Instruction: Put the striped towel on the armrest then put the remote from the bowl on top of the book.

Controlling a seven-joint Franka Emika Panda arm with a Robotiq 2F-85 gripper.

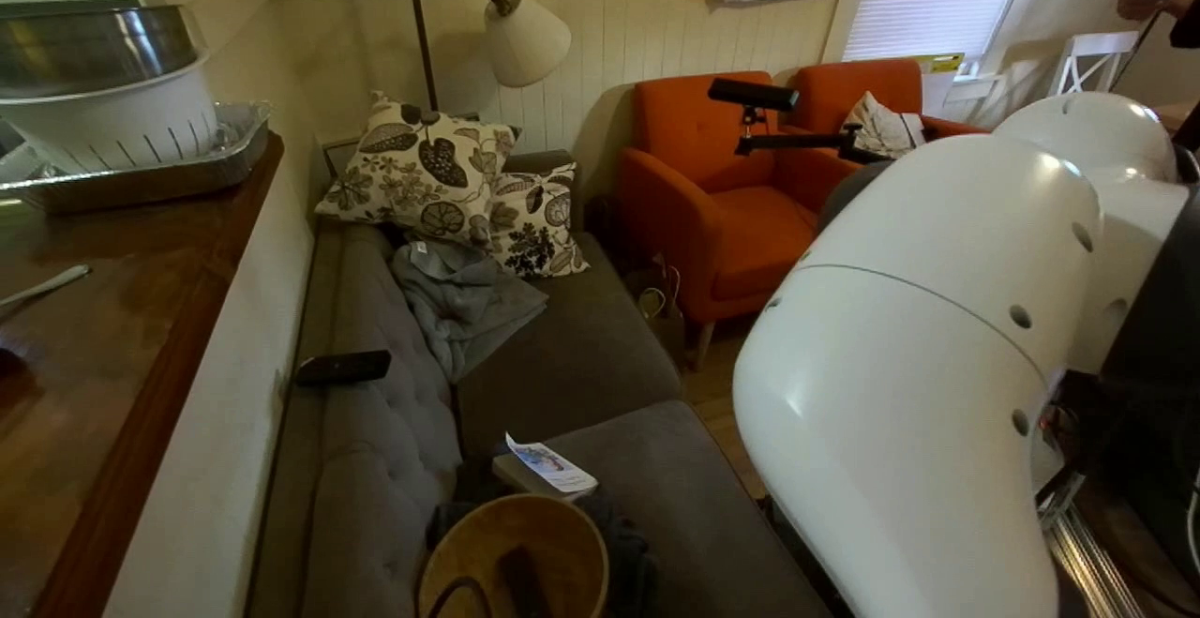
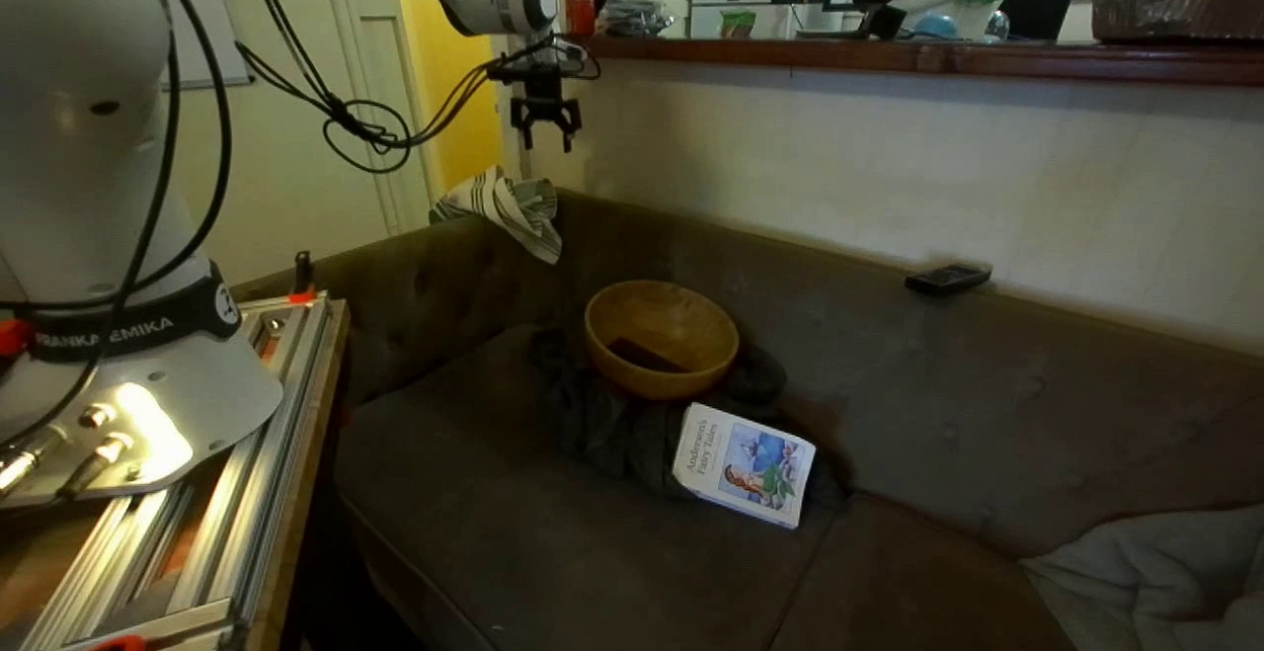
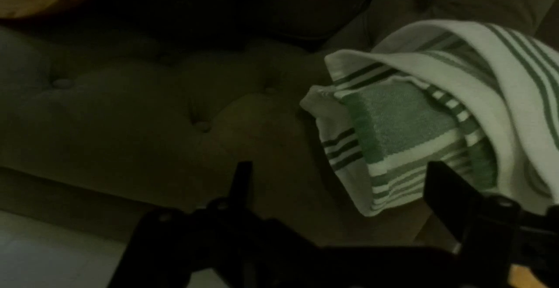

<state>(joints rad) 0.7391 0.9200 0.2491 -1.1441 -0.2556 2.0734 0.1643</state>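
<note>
Apparently, I am seeing the first step done: the striped towel (image 2: 512,208) is draping over the armrest (image 2: 430,281), near the backrest (image 2: 849,335), its own weight probably keeping it there. Above it, not touching, the gripper (image 2: 547,144) is hanging with fingers wide apart, holding nothing. Farther along, a dark remote (image 2: 647,356) is lying inside the tan bowl (image 2: 676,320), whose curved wall is likely stopping it slipping out. Beside the bowl, the book (image 2: 746,464) is lying cover up, partly on a rumpled dark cloth (image 2: 612,434), seemingly offering the remote a flattish landing.

2 orange armchairs (image 1: 708,196) before panelled wall (image 1: 647,37); lamp (image 1: 528,41) near tufted sofa (image 2: 889,384).
</note>
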